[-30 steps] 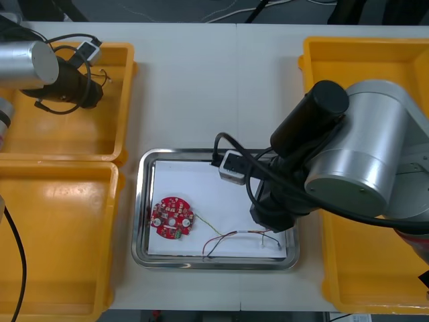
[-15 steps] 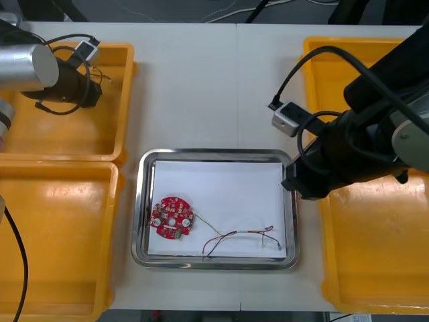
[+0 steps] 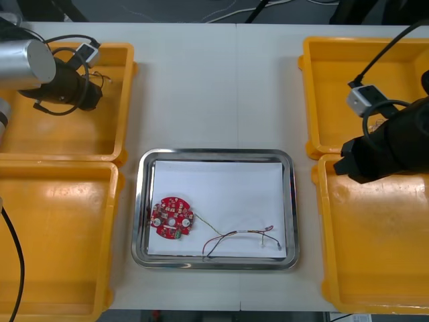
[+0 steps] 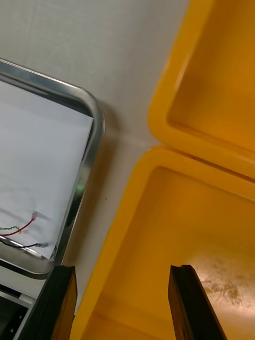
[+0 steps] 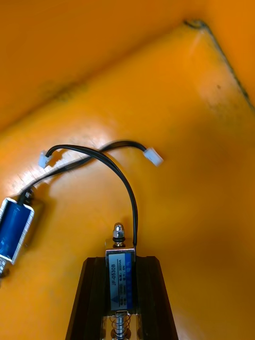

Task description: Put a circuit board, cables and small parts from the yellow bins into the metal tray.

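Observation:
My left gripper (image 3: 92, 86) is inside the far left yellow bin (image 3: 40, 137). In the left wrist view the left gripper (image 5: 121, 263) is shut on a small metal part (image 5: 120, 279) with a blue label. A black cable (image 5: 125, 183) with white plugs runs from that part across the bin floor. The metal tray (image 3: 143, 201), white inside, holds a round red circuit board (image 3: 171, 217) and a red and yellow cable (image 3: 241, 235). My right gripper (image 3: 354, 166) hangs open over the inner rim of the near right bin (image 3: 375, 261); the right wrist view shows the right gripper (image 4: 125, 303) holding nothing.
A second small metal part (image 5: 13, 234) lies beside the held one. The far right bin (image 3: 335, 87) sits behind the near right one; the near left bin (image 3: 60, 241) is in front of the far left one. The tray's corner (image 4: 87, 170) lies close to the right bins.
My right arm has pulled out of the tray and swung right over the right bins, still open. My left gripper has shut on the small metal part.

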You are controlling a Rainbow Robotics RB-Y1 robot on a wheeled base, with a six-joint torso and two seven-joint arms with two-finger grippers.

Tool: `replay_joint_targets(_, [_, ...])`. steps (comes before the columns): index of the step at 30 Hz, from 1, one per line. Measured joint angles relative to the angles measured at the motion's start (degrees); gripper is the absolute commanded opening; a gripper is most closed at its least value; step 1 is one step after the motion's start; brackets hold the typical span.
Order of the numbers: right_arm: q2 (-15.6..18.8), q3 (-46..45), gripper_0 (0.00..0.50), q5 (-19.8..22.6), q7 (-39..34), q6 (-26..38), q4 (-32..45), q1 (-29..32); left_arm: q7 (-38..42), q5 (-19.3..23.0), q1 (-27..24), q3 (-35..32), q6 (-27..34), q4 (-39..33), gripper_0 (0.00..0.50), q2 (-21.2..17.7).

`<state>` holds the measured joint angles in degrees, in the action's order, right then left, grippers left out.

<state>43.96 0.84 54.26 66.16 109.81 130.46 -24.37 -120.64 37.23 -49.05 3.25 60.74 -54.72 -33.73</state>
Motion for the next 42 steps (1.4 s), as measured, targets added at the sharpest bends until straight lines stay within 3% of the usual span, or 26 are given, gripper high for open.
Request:
replay_joint_targets(7, [1.84,-7.42,0.5,0.55,-1.62,0.01,0.0,4.2,0.01,1.37,3.76,0.05,7.7,-11.5,0.0,-2.29])
replay_joint_targets(14, [2.94,-13.8,0.5,0.7,-5.16,0.01,-2.54,6.8,1.59,1.97,8.96,-0.02,20.73,-27.94,0.0,-7.34])
replay_joint_targets(20, [3.94,-16.29,0.5,-1.31,-5.07,0.01,-7.27,6.84,13.64,3.15,13.52,-1.81,29.84,-38.3,0.0,-11.05])
replay_joint_targets(23, [5.18,-16.29,0.5,-2.17,-3.53,0.01,-9.62,6.79,18.66,3.41,15.52,-4.34,32.36,-40.66,0.0,-11.58])
replay_joint_targets(28, [6.05,-16.29,0.5,-2.72,7.82,0.01,-16.36,5.53,18.84,4.38,17.9,-8.03,36.17,-43.39,0.0,-12.14])
replay_joint_targets(42, [6.05,-15.27,0.5,-4.18,16.45,-1.71,-30.6,-3.2,18.91,7.32,18.1,-12.71,47.24,-48.23,0.0,-13.03])
